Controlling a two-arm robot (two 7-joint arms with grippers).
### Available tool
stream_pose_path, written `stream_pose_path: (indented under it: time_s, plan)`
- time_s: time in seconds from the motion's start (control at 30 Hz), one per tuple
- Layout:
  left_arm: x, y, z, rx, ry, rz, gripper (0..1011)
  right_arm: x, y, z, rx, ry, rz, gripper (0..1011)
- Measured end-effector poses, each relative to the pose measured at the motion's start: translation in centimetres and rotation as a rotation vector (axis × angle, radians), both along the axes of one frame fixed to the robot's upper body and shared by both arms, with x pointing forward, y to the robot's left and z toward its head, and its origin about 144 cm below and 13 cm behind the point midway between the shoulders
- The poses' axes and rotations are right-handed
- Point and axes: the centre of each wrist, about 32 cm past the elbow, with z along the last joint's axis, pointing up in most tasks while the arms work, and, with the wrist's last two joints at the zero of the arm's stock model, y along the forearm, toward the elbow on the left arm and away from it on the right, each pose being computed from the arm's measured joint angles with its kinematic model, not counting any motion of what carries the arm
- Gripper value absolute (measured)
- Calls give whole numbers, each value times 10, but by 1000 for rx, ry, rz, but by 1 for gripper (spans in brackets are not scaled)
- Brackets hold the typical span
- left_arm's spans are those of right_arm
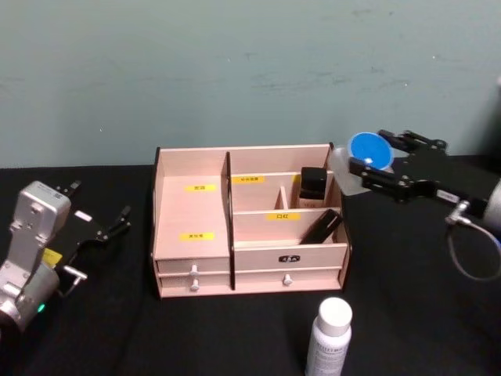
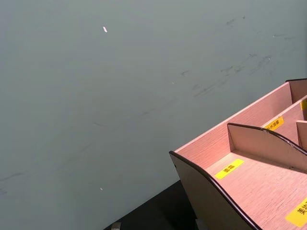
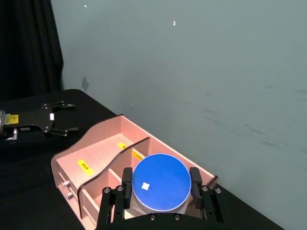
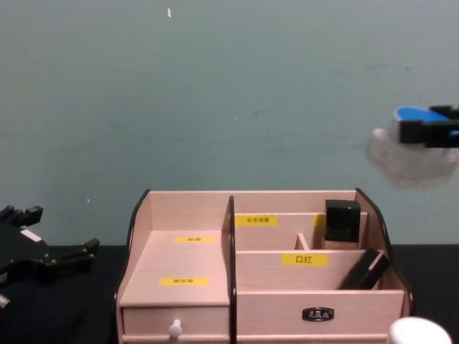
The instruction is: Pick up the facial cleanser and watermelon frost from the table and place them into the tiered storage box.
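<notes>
My right hand (image 3: 161,183) is clamped on the blue-lidded jar (image 1: 366,147), held high by the tiered storage box's (image 1: 192,235) right rear corner — to clear its wall, I reckon — left hand (image 1: 98,207) idle, spread apart, off to the box's left.

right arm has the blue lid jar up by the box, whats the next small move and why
Probably ease the right gripper toward the robot's left and lower it. It holds the blue-lidded jar raised just beyond the right side of the tiered storage box, well above its rim in the chest view. The left gripper sits parked, open.
</notes>
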Motion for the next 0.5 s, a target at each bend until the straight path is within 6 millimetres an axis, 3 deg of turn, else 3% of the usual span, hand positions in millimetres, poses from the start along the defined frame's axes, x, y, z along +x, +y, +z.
stream_pose_path:
  time_s: [0.5]
  plan:
    - [0,0,0,0,0,0,1001,49,47,-10,-26,25,125,715]
